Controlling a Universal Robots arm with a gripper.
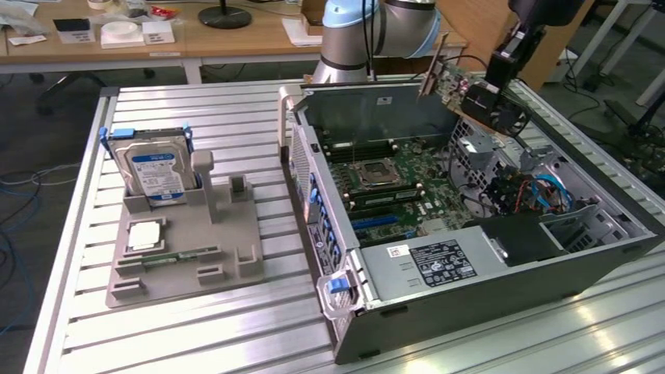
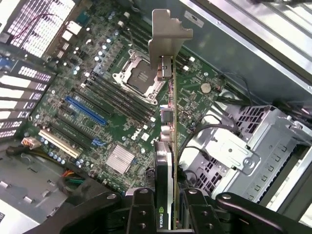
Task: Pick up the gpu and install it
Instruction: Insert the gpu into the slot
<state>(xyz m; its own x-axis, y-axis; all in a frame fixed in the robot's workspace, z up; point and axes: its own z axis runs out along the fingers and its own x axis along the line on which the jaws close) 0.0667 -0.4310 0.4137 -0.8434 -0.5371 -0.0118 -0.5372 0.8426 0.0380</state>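
The arm's base [image 1: 372, 31] stands at the far edge of the bench [image 1: 208, 327], behind the open computer case [image 1: 343, 234]. Its wrist reaches in from the upper part of the exterior view's right and slants down toward the case opening. The tool [image 1: 490, 93] hangs in the air above the case's far corner, on the exterior view's right.

The tool is clenched on the gpu [image 1: 462, 89]. The card is held clear of everything below it and tilted. Its silver bracket [image 1: 431, 66] points toward the exterior view's left and stands higher than the other end.

In the wrist view the tool [image 2: 168, 214] grips the gpu [image 2: 163, 165] by its two flat faces, with a black finger [image 2: 141, 209] pressed on one side. The card is seen edge-on and runs away from the camera to the bracket [image 2: 168, 34]. It hovers over the motherboard [image 2: 122, 107], near the empty processor socket [image 2: 136, 73]. It is apart from the blue expansion slot [image 2: 85, 109] and not seated in any slot. A metal drive cage [image 2: 234, 151] lies beside the board.

On the bench to the exterior view's left, a grey fixture [image 1: 187, 241] carries an upright hard drive [image 1: 156, 167] with a blue-white label. A narrow memory stick [image 1: 167, 255] stands on its long edge in it too. Both are well apart from the tool.
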